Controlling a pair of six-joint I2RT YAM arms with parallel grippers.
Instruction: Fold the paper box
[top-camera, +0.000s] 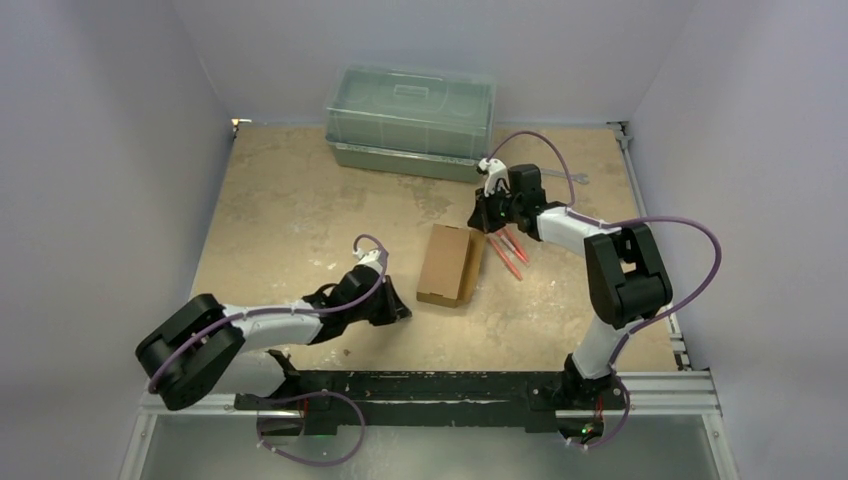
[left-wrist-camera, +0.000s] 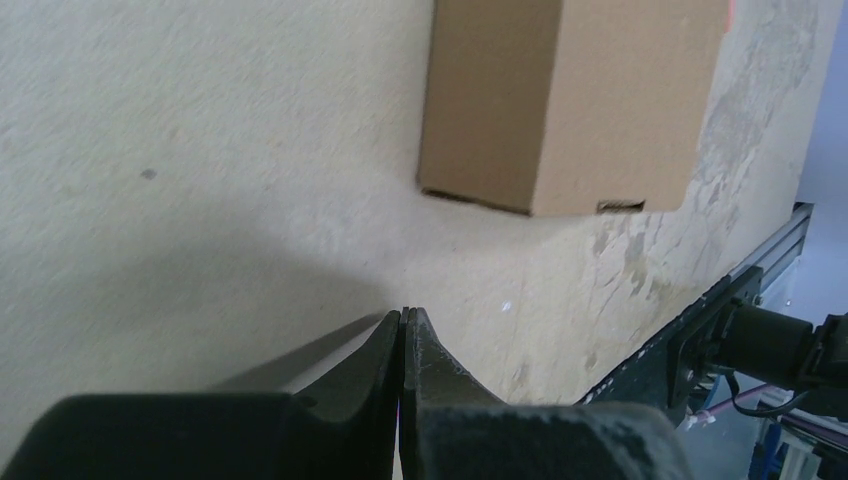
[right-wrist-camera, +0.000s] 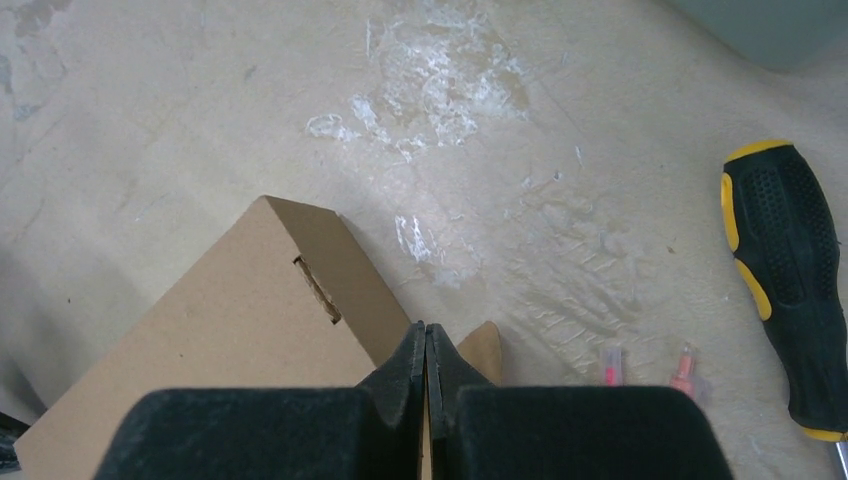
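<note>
I am seeing the left gripper (left-wrist-camera: 402, 316) with its jaws pressed fully together and gripping nothing. It is moving low over the table (left-wrist-camera: 200, 150), short of the paper box (left-wrist-camera: 560, 100) and not touching it. The right gripper (right-wrist-camera: 427, 332) is likewise pinched closed. A tan edge of cardboard is showing just behind its fingers (right-wrist-camera: 395, 375), and I cannot tell whether they are touching it. The box is lying on its side between the two arms, already a closed-looking carton with a slot at its corner. I am reading both arms as in motion at opposite ends, probably to press or steady it. A screwdriver (right-wrist-camera: 780, 290) is lying near the right gripper.
</note>
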